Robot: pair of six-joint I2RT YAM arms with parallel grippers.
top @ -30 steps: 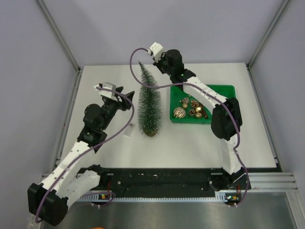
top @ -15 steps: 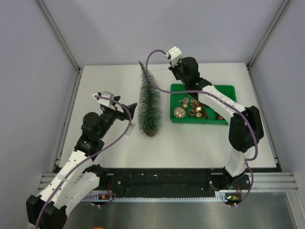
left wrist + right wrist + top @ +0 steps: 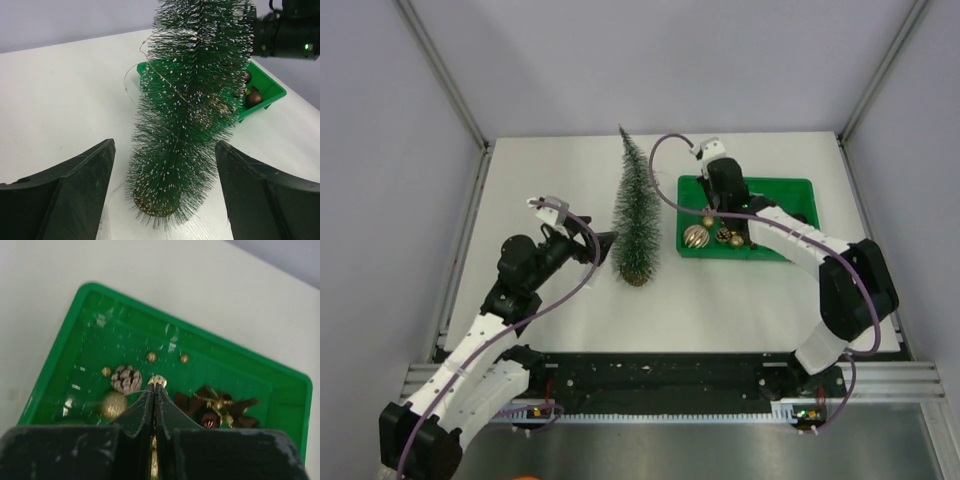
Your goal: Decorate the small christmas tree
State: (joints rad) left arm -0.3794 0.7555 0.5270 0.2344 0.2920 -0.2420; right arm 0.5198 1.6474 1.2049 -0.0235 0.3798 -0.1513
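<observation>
The small christmas tree (image 3: 636, 220) stands upright on its brown disc base (image 3: 637, 278) at mid-table. A thin wire (image 3: 150, 67) winds round its branches. My left gripper (image 3: 603, 248) is open, at the tree's left side. In the left wrist view its fingers flank the tree without touching it. My right gripper (image 3: 712, 208) hangs over the green tray (image 3: 790, 183), shut. In the right wrist view a thin wire (image 3: 134, 392) runs to its closed tips (image 3: 156, 386).
The tray (image 3: 100, 315) holds gold balls (image 3: 114, 405), a pine cone (image 3: 126, 378), small gold beads and a brown bow (image 3: 220, 405). Grey walls and metal rails enclose the table. A small white scrap (image 3: 591, 272) lies left of the tree.
My right gripper has moved from the tree's top rightward and down over the tray. My left gripper has moved right, close to the tree. The tree now stands straighter.
</observation>
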